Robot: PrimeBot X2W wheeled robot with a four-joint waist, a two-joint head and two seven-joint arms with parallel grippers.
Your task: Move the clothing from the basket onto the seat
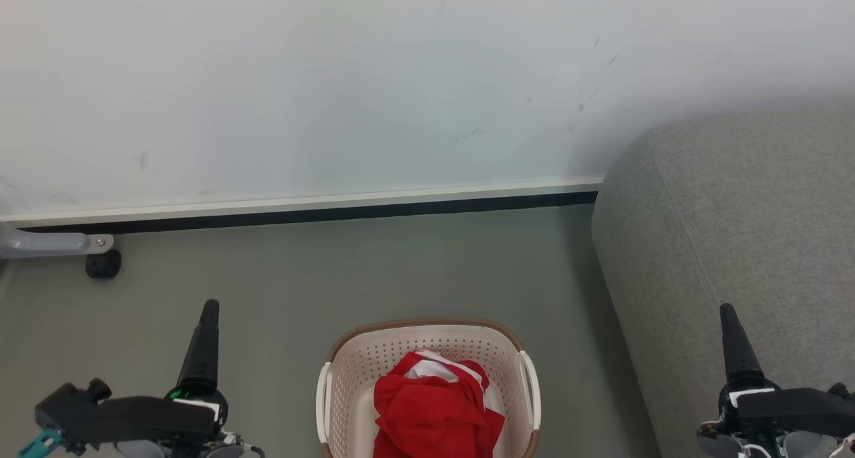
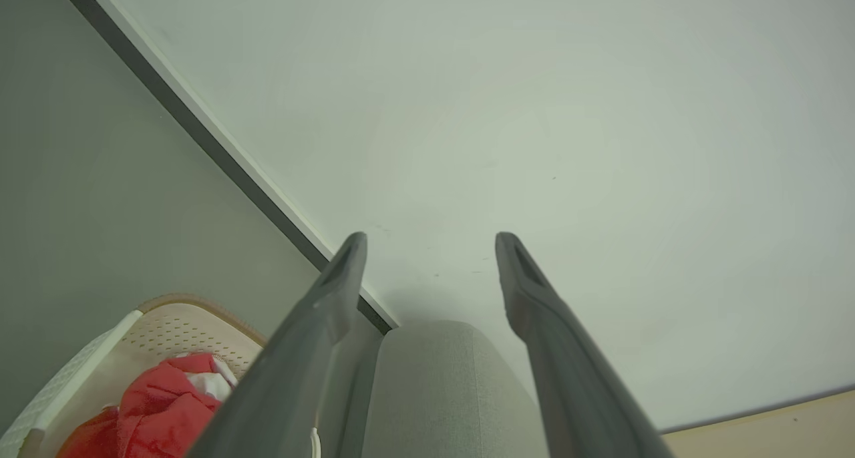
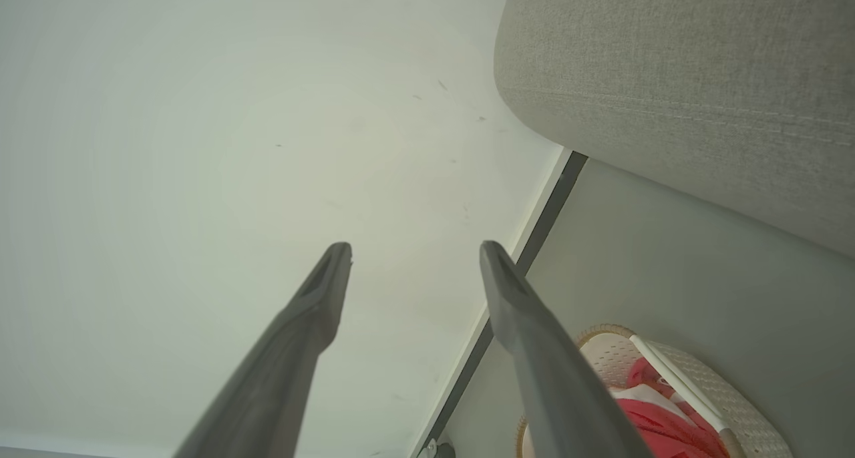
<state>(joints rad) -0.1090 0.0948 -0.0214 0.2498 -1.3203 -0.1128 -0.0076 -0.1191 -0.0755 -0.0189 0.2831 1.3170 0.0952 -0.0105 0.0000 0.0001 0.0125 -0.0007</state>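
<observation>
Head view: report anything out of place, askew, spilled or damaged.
Nothing serious. The cream perforated plastic basket stands upright on the grey floor, the crumpled red fabric garment inside it, nothing spilled. Only faint dark scuff marks on the white wall look worn.

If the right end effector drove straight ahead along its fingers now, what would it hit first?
Probably the white wall; the right end effector points at it, with the sofa off to one side.
</observation>
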